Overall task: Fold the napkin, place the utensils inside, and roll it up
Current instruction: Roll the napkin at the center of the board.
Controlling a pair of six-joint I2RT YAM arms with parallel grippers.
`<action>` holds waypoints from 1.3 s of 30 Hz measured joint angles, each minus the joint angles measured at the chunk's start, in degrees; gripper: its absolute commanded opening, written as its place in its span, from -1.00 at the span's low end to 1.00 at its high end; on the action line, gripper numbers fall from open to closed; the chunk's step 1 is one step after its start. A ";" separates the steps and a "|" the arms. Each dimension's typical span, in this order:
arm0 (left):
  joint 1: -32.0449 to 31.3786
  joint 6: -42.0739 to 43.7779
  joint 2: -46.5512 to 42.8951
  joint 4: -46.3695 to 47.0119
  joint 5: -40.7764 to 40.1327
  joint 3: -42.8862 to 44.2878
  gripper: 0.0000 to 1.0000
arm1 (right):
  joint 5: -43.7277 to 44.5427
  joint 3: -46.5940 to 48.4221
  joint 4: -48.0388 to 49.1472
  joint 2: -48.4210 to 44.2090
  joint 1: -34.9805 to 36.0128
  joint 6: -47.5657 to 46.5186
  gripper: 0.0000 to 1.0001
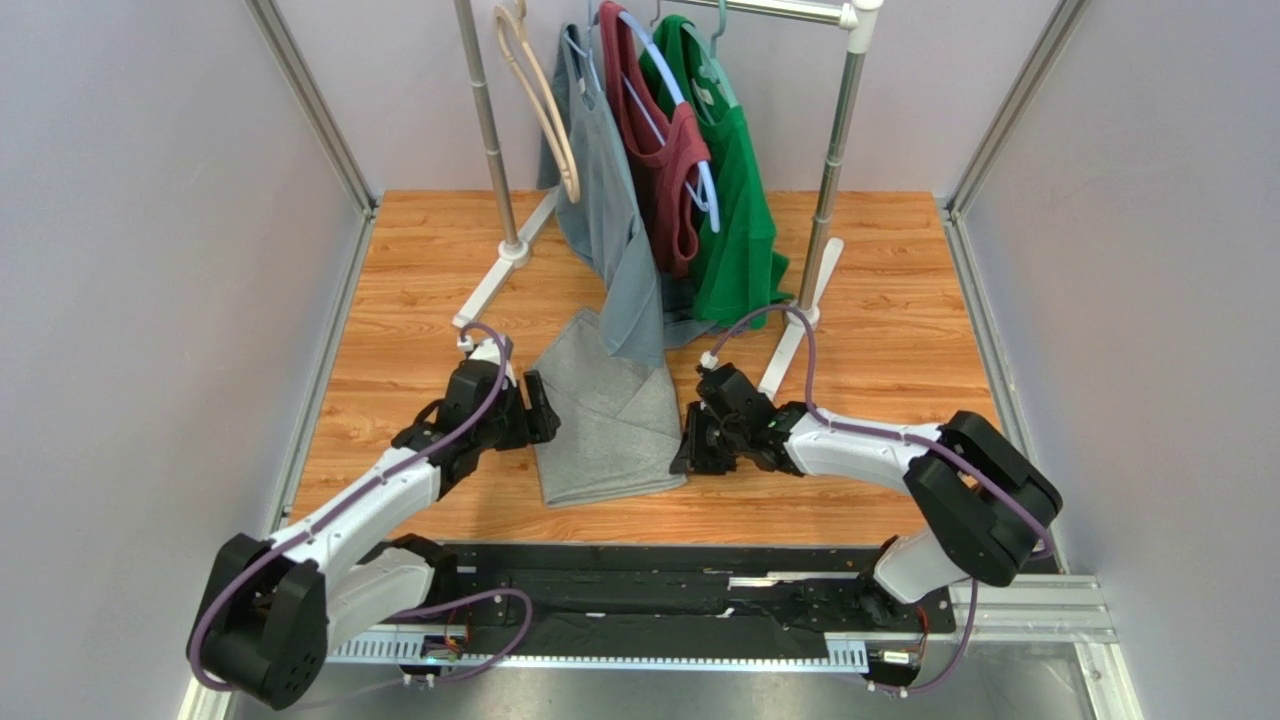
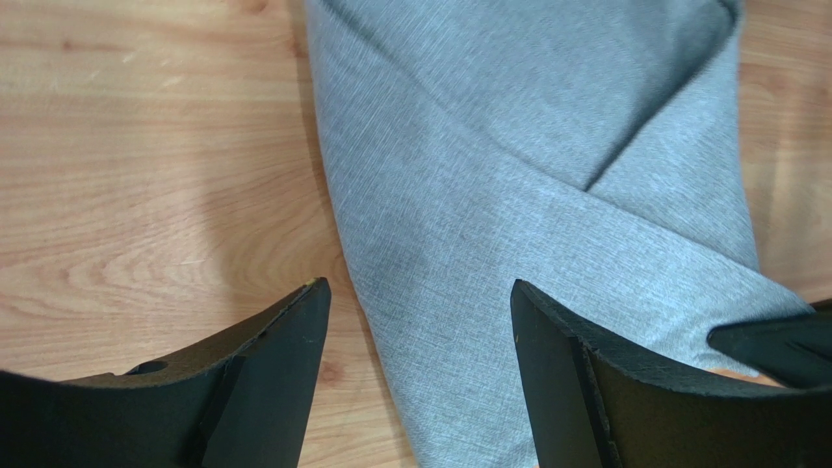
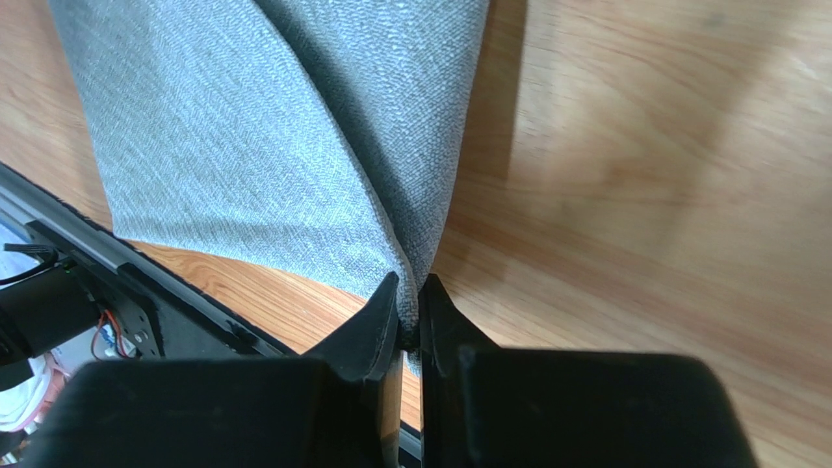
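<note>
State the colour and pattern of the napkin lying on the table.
The napkin is plain heather grey with a fine woven fleck and no print. It shows best in the left wrist view.

This is a robotics test cell in a lab, not a home: plain pale wall panels (image 1: pixel 135 225) set in aluminium corner posts (image 1: pixel 308 98) box in a wood-grain tabletop (image 1: pixel 902 300). A left arm (image 1: pixel 361 495) and a right arm (image 1: pixel 887 443), with exposed purple cables (image 1: pixel 813 375), are bolted to a black base rail (image 1: pixel 676 588) at the near edge. A small garment rack (image 1: pixel 484 120) carrying shirts (image 1: pixel 736 195) on hangers stands at the far side.
</note>
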 measured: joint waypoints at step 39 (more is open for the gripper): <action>-35.04 26.32 15.30 35.87 5.14 -2.58 0.50 | -19.08 14.58 -29.81 10.36 -17.88 -15.39 -1.00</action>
